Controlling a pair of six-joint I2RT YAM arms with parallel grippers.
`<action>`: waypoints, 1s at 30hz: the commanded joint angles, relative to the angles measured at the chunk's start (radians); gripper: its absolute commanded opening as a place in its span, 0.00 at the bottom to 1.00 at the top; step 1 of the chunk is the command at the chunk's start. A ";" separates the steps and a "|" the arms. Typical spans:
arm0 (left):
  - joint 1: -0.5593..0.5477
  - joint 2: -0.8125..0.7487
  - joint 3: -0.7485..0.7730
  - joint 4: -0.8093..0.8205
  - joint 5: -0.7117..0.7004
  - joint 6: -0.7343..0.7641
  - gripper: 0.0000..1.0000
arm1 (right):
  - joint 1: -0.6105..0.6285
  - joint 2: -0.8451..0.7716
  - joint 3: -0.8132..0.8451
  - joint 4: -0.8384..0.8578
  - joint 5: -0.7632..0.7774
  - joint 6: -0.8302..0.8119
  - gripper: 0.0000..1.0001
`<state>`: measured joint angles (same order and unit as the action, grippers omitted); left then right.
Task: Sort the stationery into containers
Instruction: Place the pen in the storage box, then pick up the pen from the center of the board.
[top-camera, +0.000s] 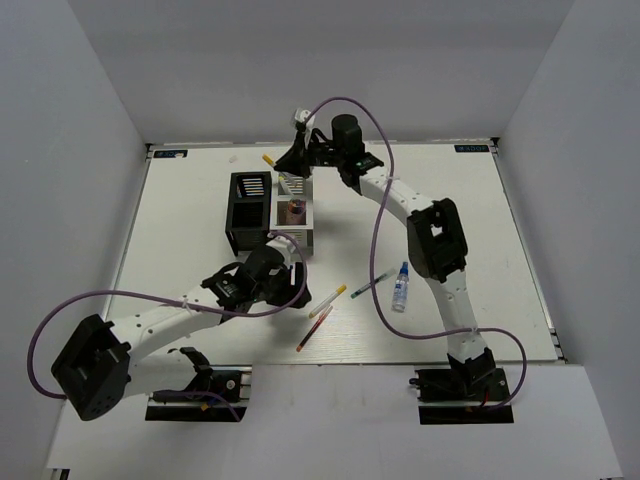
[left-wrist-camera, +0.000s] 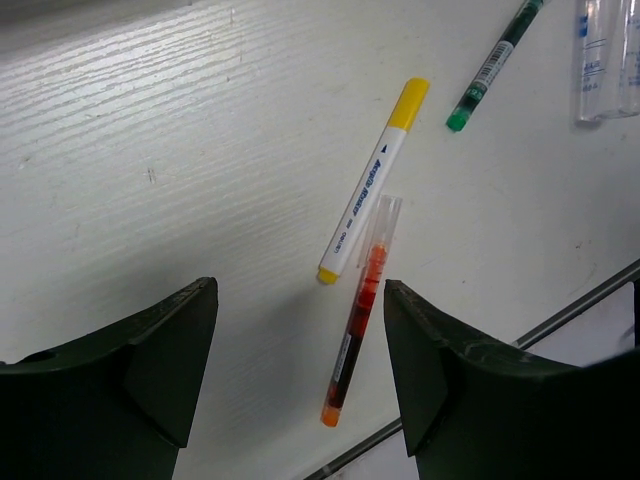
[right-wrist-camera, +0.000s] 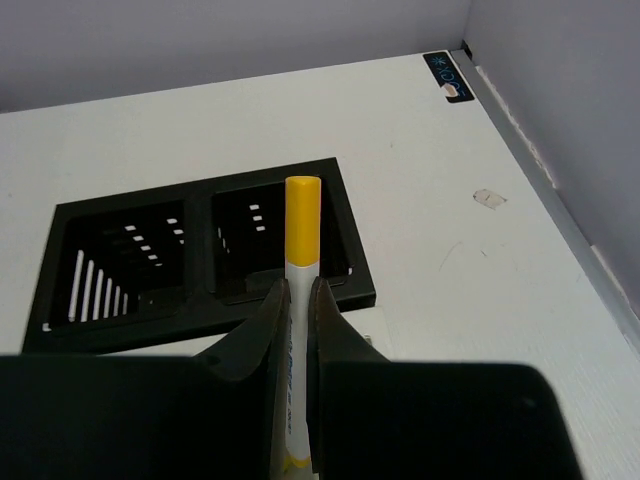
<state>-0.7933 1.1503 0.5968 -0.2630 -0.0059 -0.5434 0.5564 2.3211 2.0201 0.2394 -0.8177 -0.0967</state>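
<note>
1. Right end effector (right-wrist-camera: 298, 292): fingers clamped on the held yellow-capped marker (right-wrist-camera: 302, 215), cap sticking out past the fingertips.
2. Beneath and beyond it sits the black organiser (right-wrist-camera: 200, 195), compartments open upward. From above, this end effector hangs over the far end of the white-grey organiser (top-camera: 307, 228), just beside the black one.
3. Pink cylinder (top-camera: 294, 210) sits in a white-grey organiser compartment.
4. Left end effector (left-wrist-camera: 300, 295): fingers wide apart, gripping nothing, low over the tabletop (left-wrist-camera: 150, 120).
5. Ahead of its fingers lie the red-orange pen (left-wrist-camera: 358, 310) and the loose yellow-capped marker (left-wrist-camera: 375, 180), flat, side by side.
6. Farther right: green pen (left-wrist-camera: 490, 65), then the clear bottle (left-wrist-camera: 605, 60).
</note>
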 joint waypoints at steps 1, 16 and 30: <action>-0.006 -0.038 0.003 -0.042 -0.036 -0.013 0.77 | 0.000 0.026 0.107 0.161 -0.043 0.057 0.00; -0.033 0.121 0.129 0.007 -0.036 0.074 0.84 | -0.046 -0.173 -0.152 0.166 -0.051 0.046 0.60; -0.093 0.442 0.328 0.042 0.001 0.232 0.59 | -0.254 -0.675 -0.616 -0.364 0.241 -0.097 0.72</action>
<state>-0.8730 1.5604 0.8806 -0.2455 -0.0322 -0.3523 0.3283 1.6745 1.4837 0.0582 -0.6575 -0.1577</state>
